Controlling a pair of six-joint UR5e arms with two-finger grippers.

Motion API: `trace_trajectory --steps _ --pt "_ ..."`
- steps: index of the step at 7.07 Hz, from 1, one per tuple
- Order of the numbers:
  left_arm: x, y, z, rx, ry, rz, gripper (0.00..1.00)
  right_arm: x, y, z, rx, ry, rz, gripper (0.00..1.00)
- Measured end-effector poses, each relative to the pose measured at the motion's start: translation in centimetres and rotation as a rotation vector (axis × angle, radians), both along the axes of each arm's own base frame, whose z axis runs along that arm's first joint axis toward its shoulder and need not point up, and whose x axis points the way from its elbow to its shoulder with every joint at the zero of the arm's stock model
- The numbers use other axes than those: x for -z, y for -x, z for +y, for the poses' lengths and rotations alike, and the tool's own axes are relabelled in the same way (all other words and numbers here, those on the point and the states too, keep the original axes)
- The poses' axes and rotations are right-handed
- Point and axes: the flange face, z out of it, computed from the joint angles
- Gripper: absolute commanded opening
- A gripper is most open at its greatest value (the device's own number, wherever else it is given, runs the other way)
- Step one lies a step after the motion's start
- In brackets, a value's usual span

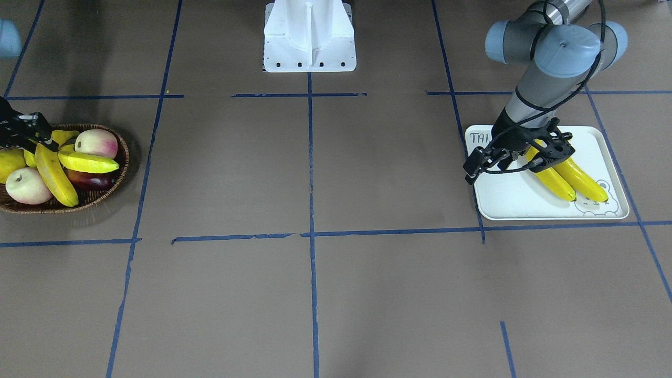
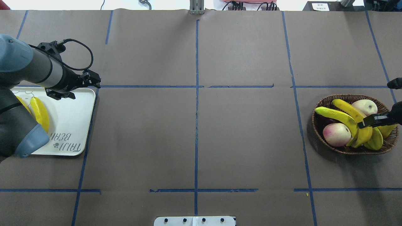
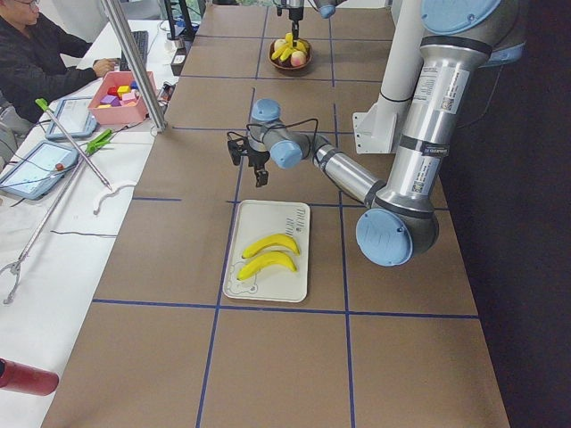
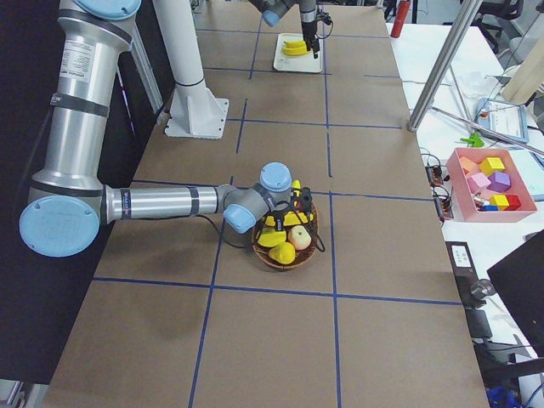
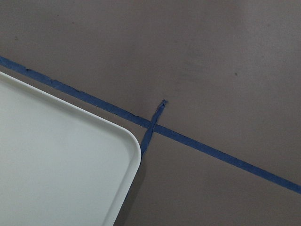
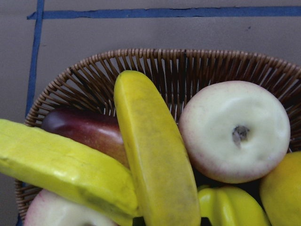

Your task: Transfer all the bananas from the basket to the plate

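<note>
Two yellow bananas [image 1: 564,181] lie side by side on the white plate [image 1: 504,197]. My left gripper [image 1: 554,152] hangs above the plate's end near them, open and empty. Its wrist view shows only a plate corner [image 5: 56,165] and no fingers. Two more bananas [image 2: 337,116] [image 2: 356,116] lie across the other fruit in the wicker basket [image 2: 320,106]. My right gripper [image 2: 372,120] hovers low over the basket, closed on one banana [image 6: 155,155]. Its fingertips just show at the bottom edge of its wrist view.
The basket also holds two pale peaches [image 6: 235,129], a dark purple fruit [image 6: 84,129], a ribbed yellow-green fruit [image 6: 230,207] and a rounded yellow fruit [image 6: 282,188]. The robot's white base [image 1: 310,47] stands mid-table. Blue tape lines [image 1: 311,157] cross the brown table.
</note>
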Motion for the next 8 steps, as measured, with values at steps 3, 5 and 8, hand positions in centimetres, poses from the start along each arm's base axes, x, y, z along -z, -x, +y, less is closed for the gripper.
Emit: trace_trajectory --steps 3,5,8 --pt "0.1 0.0 0.0 0.0 -0.002 0.001 1.0 1.1 -2.6 -0.2 -0.044 -0.042 -0.047 0.0" --pt "0.4 0.0 0.1 -0.001 -0.005 0.005 1.0 3.4 -7.2 -1.0 -0.083 -0.059 -0.159 0.0" --pt "2.3 -0.8 0.0 0.015 0.003 0.047 1.0 11.8 -4.6 -5.7 -0.054 -0.086 -0.279 0.0"
